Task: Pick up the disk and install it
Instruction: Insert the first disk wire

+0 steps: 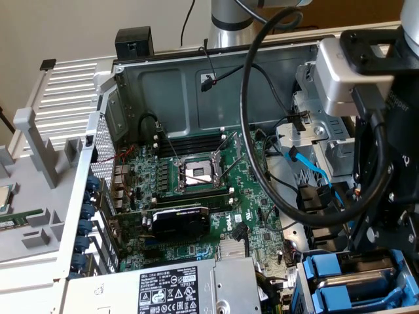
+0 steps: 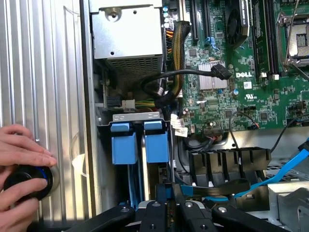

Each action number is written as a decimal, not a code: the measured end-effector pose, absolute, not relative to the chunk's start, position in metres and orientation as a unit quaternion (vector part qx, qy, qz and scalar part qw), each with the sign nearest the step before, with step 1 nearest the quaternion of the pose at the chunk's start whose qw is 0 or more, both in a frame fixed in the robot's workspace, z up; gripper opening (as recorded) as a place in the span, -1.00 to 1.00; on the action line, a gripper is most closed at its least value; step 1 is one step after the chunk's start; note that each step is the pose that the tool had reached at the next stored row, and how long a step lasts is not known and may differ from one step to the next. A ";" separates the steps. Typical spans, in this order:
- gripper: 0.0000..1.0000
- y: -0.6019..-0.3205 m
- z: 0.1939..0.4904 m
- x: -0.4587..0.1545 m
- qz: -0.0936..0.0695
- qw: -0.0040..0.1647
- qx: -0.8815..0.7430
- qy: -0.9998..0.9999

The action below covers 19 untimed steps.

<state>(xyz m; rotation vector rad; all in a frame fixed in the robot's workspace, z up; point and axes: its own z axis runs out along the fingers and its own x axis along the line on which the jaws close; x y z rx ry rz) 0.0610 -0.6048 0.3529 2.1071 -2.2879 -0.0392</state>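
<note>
The disk (image 2: 157, 145) stands on edge in the right-hand slot of the drive bay, its blue plastic rail facing the wrist camera. My gripper (image 2: 169, 195) is directly over its near end, and the black fingers (image 2: 161, 205) hold nothing. A second blue-railed drive (image 2: 120, 145) sits in the slot beside it. In the exterior view the black gripper body (image 1: 393, 216) hangs over the blue-railed bay (image 1: 327, 271) at the case's lower right corner.
A person's hand (image 2: 21, 154) rests on a black knob (image 2: 26, 181) on the ribbed metal panel beside the bay. The grey power-supply box (image 2: 128, 34), loose black cables (image 2: 193, 72) and a blue cable (image 2: 289, 164) crowd the bay. The motherboard (image 1: 196, 190) fills the case's middle.
</note>
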 end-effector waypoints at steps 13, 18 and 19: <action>-0.67 -0.605 0.353 0.064 -0.013 0.016 0.677 -0.735; -0.67 -0.605 0.352 0.064 -0.014 0.017 0.677 -0.735; -0.67 -0.605 0.352 0.064 -0.014 0.017 0.677 -0.735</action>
